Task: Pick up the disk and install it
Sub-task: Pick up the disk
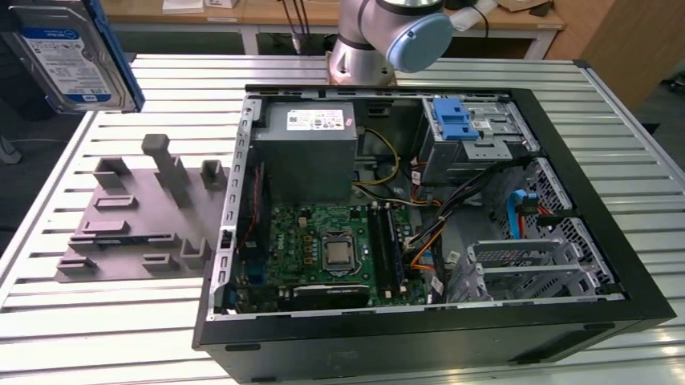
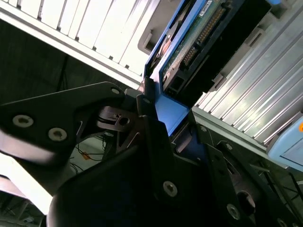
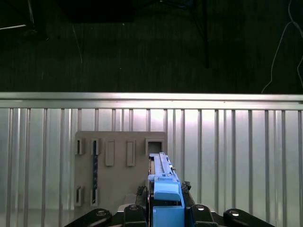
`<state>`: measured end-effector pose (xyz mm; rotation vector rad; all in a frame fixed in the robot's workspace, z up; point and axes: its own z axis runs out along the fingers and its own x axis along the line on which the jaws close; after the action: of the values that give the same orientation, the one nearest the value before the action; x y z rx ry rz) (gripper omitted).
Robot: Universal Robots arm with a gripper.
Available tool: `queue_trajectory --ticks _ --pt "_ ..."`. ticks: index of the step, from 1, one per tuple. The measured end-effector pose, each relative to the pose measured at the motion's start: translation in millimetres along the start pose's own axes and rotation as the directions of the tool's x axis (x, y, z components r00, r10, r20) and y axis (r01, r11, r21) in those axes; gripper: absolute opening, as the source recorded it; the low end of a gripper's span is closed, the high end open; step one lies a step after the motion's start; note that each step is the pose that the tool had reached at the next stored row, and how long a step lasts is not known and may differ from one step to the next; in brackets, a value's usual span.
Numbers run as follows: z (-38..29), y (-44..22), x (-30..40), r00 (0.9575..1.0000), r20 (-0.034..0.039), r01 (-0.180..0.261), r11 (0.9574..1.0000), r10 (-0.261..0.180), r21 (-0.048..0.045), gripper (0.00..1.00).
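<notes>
Disk: the disk (image 1: pixel 70 56) hung in the air at the exterior view's far left. It was clear of the worktop (image 1: pixel 107 321) and outside the computer case (image 1: pixel 428 341).
Gripper: in both wrist views the gripper (image 2: pixel 173 127) (image 3: pixel 166 208) was closed on the disk's blue end tab. The rest of the disk (image 2: pixel 208 33) (image 3: pixel 161 165) stuck out beyond its fingers.
Holder: the grey slotted holder (image 1: pixel 134 216) lay flat on the worktop to the exterior view's left of the case. In the first wrist view it (image 3: pixel 118 161) sat beyond the disk's end. The disk looked apart from it, not seated in any slot.
Case: it lay open on its side, with the motherboard (image 1: pixel 321 249) and the grey power supply (image 1: pixel 307 152) exposed.
Drive cage: the grey metal drive cage (image 1: pixel 482 140) with its blue latch (image 1: pixel 454 119) stood in the far right part of the case, well apart from the disk.
Done: the pick-up looked complete, as the disk was gripped and off every surface.
Left: the install had not been done. The disk was nowhere near the cage and no part of it was inside the case.
Progress: by my judgement roughly the first half was behind, with all of the fitting outstanding.
</notes>
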<state>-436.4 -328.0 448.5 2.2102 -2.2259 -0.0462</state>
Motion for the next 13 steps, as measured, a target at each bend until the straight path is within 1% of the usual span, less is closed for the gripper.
queue_trajectory --ticks 3,13 --pt "-3.3 0.1 0.0 1.0000 0.0000 0.000 1.0000 0.000 -0.0001 0.36" --pt "-17.3 0.4 -0.3 1.0000 -0.0001 0.000 1.0000 0.000 -0.0001 0.36"
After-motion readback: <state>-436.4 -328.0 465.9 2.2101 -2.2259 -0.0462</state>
